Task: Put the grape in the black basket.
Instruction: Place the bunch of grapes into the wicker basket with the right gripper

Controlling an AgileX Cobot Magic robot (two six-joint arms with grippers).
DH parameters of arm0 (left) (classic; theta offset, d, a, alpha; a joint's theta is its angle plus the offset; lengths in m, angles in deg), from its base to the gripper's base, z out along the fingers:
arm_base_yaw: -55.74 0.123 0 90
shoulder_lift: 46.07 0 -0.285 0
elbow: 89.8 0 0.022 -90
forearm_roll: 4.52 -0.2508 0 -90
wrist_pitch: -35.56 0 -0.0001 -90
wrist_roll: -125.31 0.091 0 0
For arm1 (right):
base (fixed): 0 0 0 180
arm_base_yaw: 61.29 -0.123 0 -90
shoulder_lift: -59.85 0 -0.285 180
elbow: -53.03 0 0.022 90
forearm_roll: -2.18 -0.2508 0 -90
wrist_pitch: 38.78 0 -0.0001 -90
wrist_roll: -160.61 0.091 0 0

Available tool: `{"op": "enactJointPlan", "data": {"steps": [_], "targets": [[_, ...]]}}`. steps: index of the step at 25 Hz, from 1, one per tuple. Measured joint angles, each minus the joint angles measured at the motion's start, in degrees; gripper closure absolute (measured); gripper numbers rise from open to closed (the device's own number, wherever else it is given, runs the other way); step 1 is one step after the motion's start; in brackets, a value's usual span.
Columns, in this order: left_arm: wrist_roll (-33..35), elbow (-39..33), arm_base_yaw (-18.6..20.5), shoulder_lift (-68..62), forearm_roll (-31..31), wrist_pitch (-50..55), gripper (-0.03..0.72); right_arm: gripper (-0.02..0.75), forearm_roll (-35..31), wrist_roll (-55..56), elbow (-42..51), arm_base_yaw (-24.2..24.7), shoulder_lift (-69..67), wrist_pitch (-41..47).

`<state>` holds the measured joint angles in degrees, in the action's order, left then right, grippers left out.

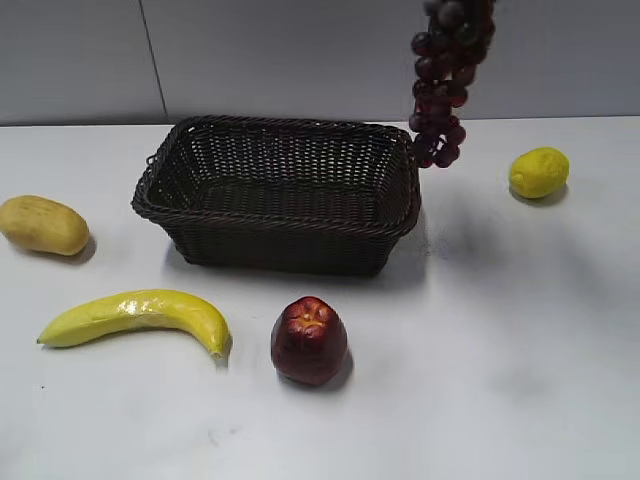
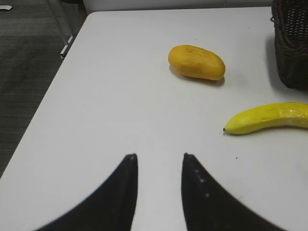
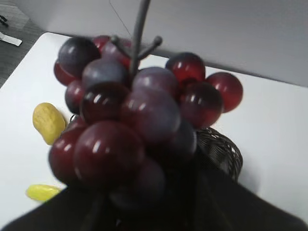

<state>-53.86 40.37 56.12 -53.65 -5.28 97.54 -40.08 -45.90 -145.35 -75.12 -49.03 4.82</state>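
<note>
Dark red-purple fruit dangles at the upper right of the exterior view, where the grape (image 1: 445, 85) hangs in the air, its lowest berries level with the right rear corner of the black basket (image 1: 200, 215) and just outside the braided rim. The right gripper itself is cut off by the top edge there; in the right wrist view the bunch fills the centre, its thin stem rising out of the frame, and dark shapes along the bottom are the blurred jaws, which hold the bunch. The left gripper (image 2: 159, 161) hovers over bare table (image 2: 120, 96) at the lower centre of its own view, its 2 fingers apart and holding nothing. A mango (image 1: 42, 224), banana (image 1: 135, 315), apple (image 1: 309, 340) and lemon (image 1: 539, 172) lie around the basket. The risk from here appears to be placement: released where it hangs, the bunch would likely strike the rim or land on the table beside the right wall, and a hanging cluster could swing as it is carried left, snagging berries on the wicker or nudging the light basket.
</note>
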Motion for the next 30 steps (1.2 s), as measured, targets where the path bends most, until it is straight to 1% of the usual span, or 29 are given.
{"op": "enactJointPlan", "data": {"steps": [3,8,12,17,18,19,20,22,23,26,30], "targets": [[0.0,0.0,0.0,0.0,0.0,0.0,0.458,0.470,-0.1,-3.9,-0.2,-4.1,-3.4,-4.9],[0.0,0.0,0.0,0.0,0.0,0.0,0.458,0.470,0.0,-6.4,-0.2,-8.8,-10.3,-11.7],[0.0,0.0,0.0,0.0,0.0,0.0,0.458,0.472,0.8,-8.3,-0.2,-10.8,-16.6,-14.0],[0.0,0.0,0.0,0.0,0.0,0.0,0.458,0.472,1.0,-8.6,-0.2,-11.8,-23.8,-13.5],[0.0,0.0,0.0,0.0,0.0,0.0,0.458,0.447,1.2,-8.6,-0.2,-11.8,-24.6,-13.2],[0.0,0.0,0.0,0.0,0.0,0.0,0.458,0.390,1.3,-8.6,-0.2,-11.8,-25.4,-12.9],[0.0,0.0,0.0,0.0,0.0,0.0,0.458,0.325,1.3,-8.6,-0.2,-11.8,-25.9,-12.6],[0.0,0.0,0.0,0.0,0.0,0.0,0.458,0.165,1.2,-8.7,-0.2,-11.8,-26.1,-12.1],[0.0,0.0,0.0,0.0,0.0,0.0,0.458,0.127,1.2,-8.7,-0.3,-11.8,-26.1,-11.9],[0.0,0.0,0.0,0.0,0.0,0.0,0.458,0.112,1.6,-8.7,-0.5,-11.8,-25.2,-10.4],[0.0,0.0,0.0,0.0,0.0,0.0,0.458,0.112,6.3,-6.7,-1.5,-11.3,-21.1,-5.8]]}}
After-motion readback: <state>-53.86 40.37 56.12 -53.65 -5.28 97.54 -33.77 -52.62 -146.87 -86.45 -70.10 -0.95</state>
